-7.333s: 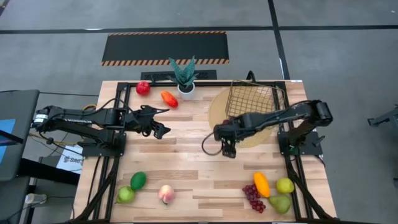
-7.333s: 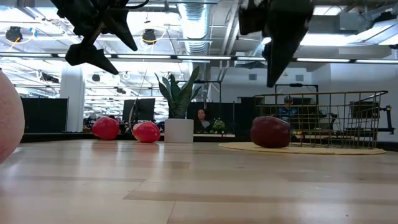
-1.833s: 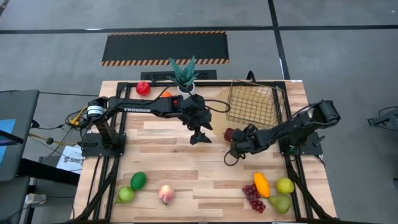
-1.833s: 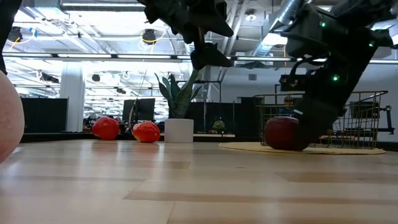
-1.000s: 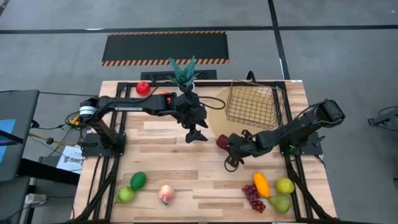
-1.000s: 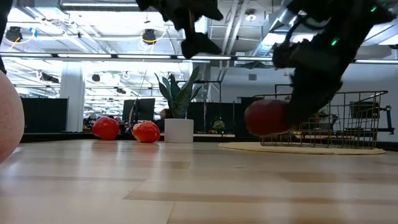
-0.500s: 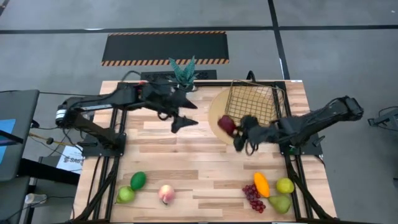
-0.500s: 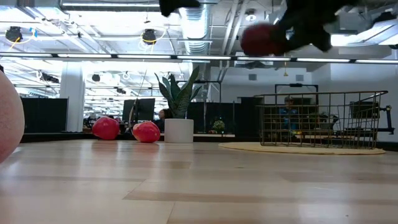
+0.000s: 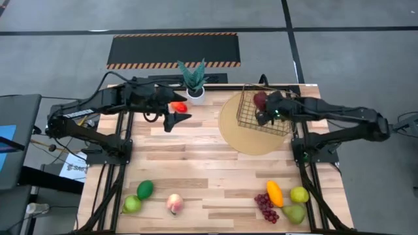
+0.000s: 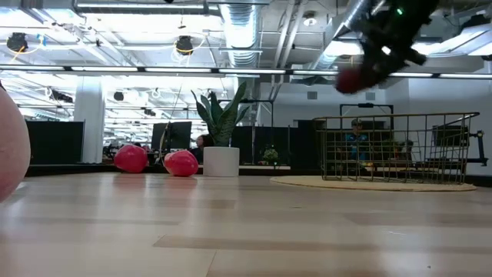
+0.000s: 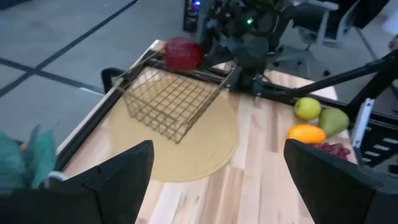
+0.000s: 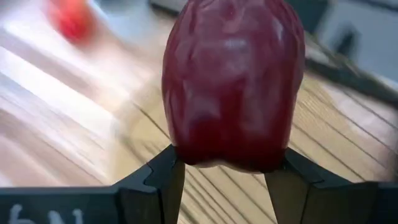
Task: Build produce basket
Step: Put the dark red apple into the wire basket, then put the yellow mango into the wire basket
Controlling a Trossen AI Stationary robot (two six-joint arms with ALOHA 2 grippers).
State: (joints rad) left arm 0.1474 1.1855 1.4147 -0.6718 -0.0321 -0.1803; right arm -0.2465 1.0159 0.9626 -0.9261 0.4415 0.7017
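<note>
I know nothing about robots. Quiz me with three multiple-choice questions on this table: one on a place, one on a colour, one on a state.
1. Where is the dark red apple?
A. Held above the basket
B. On the floor
C. Beside the peach

2. What colour is the plant's pot?
A. Black
B. White
C. Blue

3. How is the right tool?
A. Open, empty
B. Out of sight
C. Shut on the apple

Answers: 1 A, the low view shows the apple raised over the basket. 2 B, the pot is white from above. 3 C, the right wrist view shows its fingers pinching the apple.
</note>
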